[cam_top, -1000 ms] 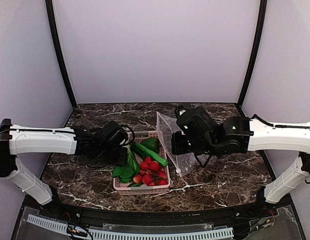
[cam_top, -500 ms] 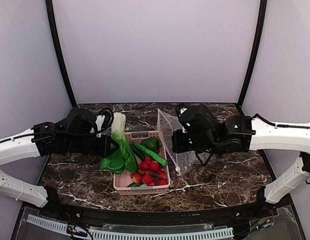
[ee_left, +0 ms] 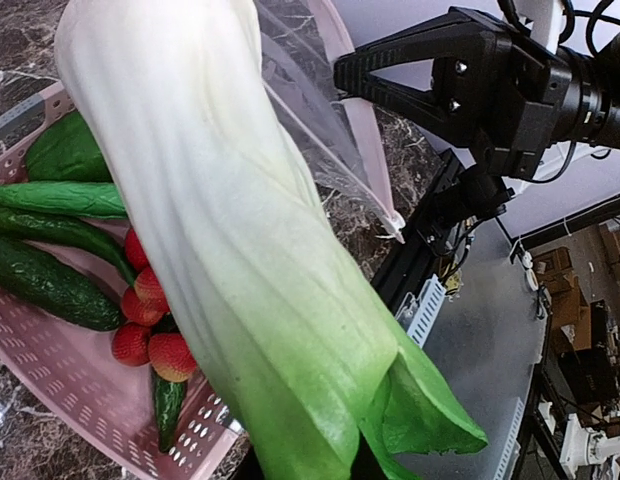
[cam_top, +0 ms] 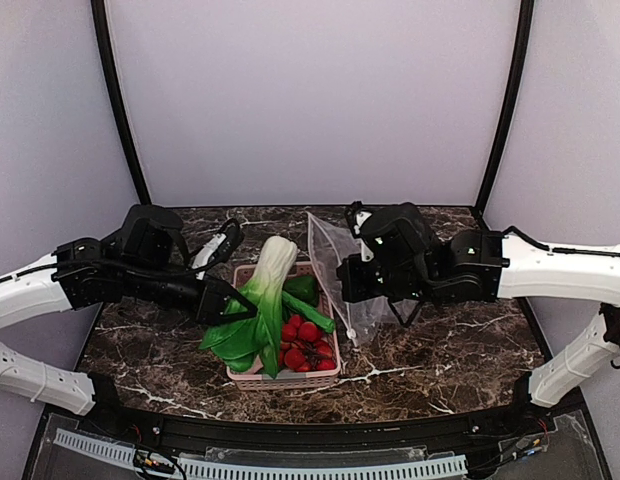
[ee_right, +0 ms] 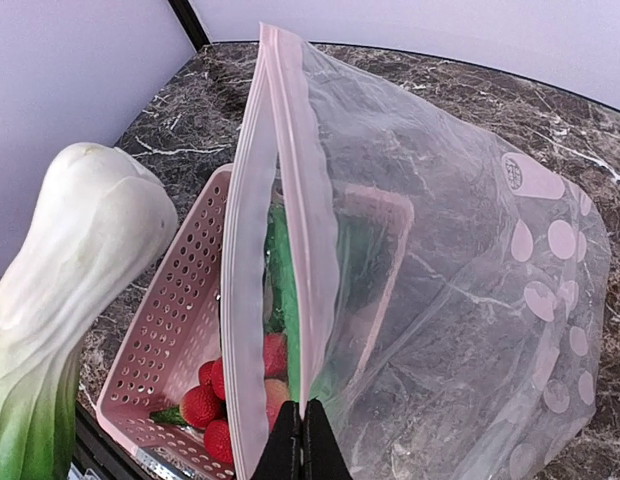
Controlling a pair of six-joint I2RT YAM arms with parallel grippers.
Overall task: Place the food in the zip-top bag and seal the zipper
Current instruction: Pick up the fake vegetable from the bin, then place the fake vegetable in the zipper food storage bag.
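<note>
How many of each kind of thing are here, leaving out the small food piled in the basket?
Grippers: 2, left gripper, right gripper
Bok choy: 1
Pink basket: 1
Clear bag: 1
Total: 5

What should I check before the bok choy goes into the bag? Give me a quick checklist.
1. Grip on the bok choy: ok, the left jaws hold its leafy end, lifted above the pink basket.
2. Hold on the zip-top bag: ok, the right jaws are shut on the zipper.
3. Mouth wide enough: not ok, the strips stand only a narrow slit apart.
4. Stalk lined up with the mouth: not ok, it sits beside it.
5. Bag free of folds inside: cannot tell.
</note>
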